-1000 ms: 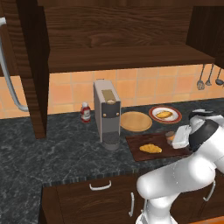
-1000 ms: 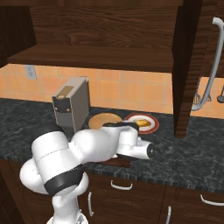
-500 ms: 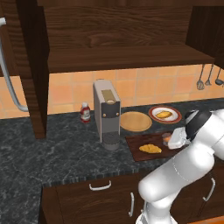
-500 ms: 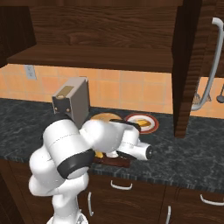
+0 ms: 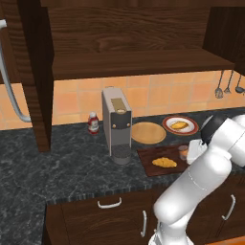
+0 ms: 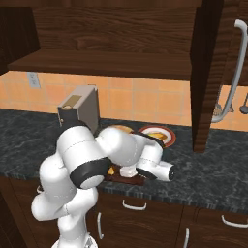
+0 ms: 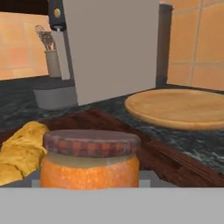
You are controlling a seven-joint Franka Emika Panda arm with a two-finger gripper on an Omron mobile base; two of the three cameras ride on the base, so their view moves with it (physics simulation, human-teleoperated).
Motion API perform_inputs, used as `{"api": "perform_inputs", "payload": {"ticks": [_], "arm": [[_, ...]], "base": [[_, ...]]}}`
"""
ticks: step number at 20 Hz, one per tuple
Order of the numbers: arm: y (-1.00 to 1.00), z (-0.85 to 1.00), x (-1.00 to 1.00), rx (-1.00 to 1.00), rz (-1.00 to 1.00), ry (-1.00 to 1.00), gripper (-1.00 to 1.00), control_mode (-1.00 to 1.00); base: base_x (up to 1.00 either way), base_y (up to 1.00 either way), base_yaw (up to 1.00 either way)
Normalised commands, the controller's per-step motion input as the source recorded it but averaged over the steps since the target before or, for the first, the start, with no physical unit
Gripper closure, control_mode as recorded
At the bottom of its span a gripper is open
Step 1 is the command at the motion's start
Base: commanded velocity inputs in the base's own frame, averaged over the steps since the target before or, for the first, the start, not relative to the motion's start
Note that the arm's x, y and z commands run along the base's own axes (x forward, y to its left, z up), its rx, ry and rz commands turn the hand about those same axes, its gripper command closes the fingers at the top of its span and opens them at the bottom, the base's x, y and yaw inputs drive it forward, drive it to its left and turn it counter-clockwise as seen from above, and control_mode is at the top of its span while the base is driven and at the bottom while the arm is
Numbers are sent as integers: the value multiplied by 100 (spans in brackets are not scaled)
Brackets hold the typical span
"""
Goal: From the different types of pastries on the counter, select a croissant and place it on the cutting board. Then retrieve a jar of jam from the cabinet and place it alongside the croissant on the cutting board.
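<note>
The orange jar of jam (image 7: 89, 162) with its dark brown lid sits right in front of the hand camera, and my gripper (image 7: 89, 183) is shut on it, grey pads (image 7: 148, 177) flanking its sides. It stands low over the right end of the dark reddish cutting board (image 5: 153, 154), where jar (image 5: 183, 151) and white hand (image 5: 195, 150) sit side by side. The golden croissant (image 5: 164, 162) lies on the board just left of the jar, also croissant (image 7: 19, 151). The dark cabinet shelf (image 5: 134, 62) hangs above the marbled counter (image 5: 72, 162).
A grey coffee machine (image 5: 116, 125) stands left of the board, with a red bottle (image 5: 93, 123) beyond it. Behind the board lie a round tan disc (image 5: 148, 132) and a red-rimmed plate (image 5: 180, 125) carrying an orange-brown pastry. My own arm (image 6: 97, 155) covers part of the board.
The arm's elbow has swung up and over while the hand with the jar stayed at the board's right end, sinking slightly toward it.
</note>
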Motion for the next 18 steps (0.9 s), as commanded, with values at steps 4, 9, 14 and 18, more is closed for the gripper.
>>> {"api": "perform_inputs", "payload": {"ticks": [4, 9, 14, 18], "arm": [[0, -10, -9, 1, 8, -10, -100, -100], [0, -23, 0, 0, 5, -4, -100, -100], [-5, -26, 0, 0, 5, -2, -100, -100], [-11, -28, 0, 0, 7, -2, -100, -100]], "base": [[0, 0, 0], [0, 0, 0], [0, 0, 0], [0, 0, 0]]}}
